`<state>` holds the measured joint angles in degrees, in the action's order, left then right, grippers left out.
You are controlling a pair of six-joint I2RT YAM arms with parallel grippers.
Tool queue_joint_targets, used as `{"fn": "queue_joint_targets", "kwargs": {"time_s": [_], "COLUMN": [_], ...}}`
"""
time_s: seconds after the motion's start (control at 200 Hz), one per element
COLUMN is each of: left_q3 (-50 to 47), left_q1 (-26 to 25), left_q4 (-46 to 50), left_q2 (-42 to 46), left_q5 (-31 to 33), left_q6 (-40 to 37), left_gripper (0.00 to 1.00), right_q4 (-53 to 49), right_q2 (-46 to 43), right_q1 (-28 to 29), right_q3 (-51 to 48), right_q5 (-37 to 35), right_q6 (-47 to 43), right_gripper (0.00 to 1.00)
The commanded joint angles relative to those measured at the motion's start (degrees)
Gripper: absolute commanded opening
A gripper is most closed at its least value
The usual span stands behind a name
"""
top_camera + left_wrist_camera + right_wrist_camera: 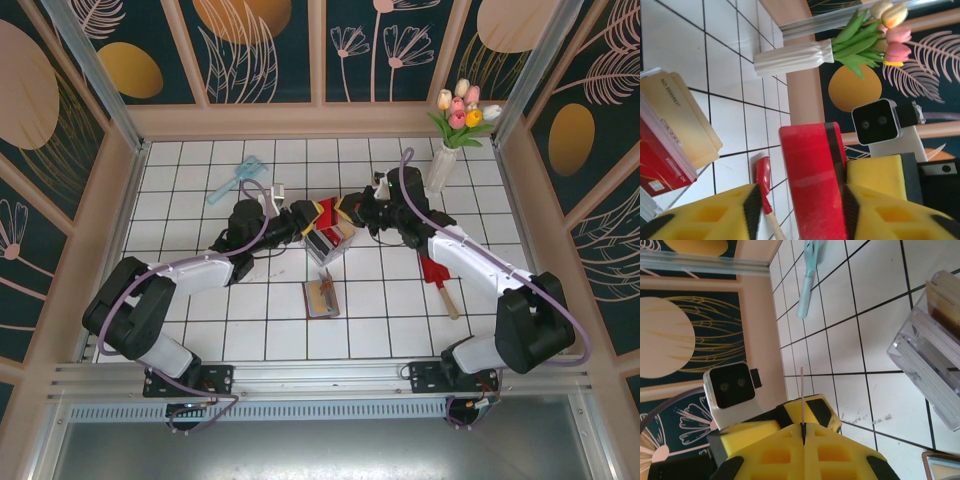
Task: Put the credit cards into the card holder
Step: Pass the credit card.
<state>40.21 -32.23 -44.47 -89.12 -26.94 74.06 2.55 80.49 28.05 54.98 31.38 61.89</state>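
Right now your right claw (803, 427) is pressed together on a red card (812, 185). The right wrist view shows this card edge-on, as a thin line rising from between the yellow pads (840, 460). From the left wrist view you see its face: glossy red, with a dark stripe along one long edge, standing upright.

Your left claw (800, 202) straddles that same card with its jaws spread. Tile and a clear gap show between one pad and the card. The other pad sits close to the striped edge, and you cannot tell whether it touches. From above, the two claws meet tip to tip with the card between them.

The other credit cards (675, 135) stand on edge in a clear tray (927, 370), just beside the left claw and slightly nearer the arm bases. A tan card with printed lettering is on the outside, with red ones next to it and pale edges after those.

The card holder (322, 297) lies flat further toward the bases from both claws, past the tray and apart from it. It is brown, tan inside, with a reddish edge.

Out to the right claw's side you have a red scoop (437, 278) with a wooden handle. Beyond that claw, away from the bases, stands a white vase of tulips (440, 165). Beyond the left claw, also away from the bases, lies a teal tool (235, 180).
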Motion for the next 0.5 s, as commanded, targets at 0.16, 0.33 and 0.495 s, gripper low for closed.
{"fn": "queue_joint_targets", "kwargs": {"time_s": [0.16,0.33,0.495], "left_q3": [0.25,-0.39,-0.96], "left_q1": [0.32,0.30,0.32], "left_q4": [-4.93,-5.27,-5.36], "left_q2": [1.20,1.56,1.91], "left_q5": [-0.89,-0.75,-0.10], "left_q6": [0.83,0.81,1.14], "left_gripper": [0.16,0.04,0.00], "right_q4": [2.93,3.08,2.61], "right_q2": [-1.07,-0.99,-1.07], "right_q1": [-1.60,-2.21,-2.21], "right_q3": [-1.45,-1.57,-1.46], "right_q5": [4.04,4.57,4.49], "right_q6": [-1.79,-2.32,-3.16], "right_gripper": [0.00,0.00,0.02]}}
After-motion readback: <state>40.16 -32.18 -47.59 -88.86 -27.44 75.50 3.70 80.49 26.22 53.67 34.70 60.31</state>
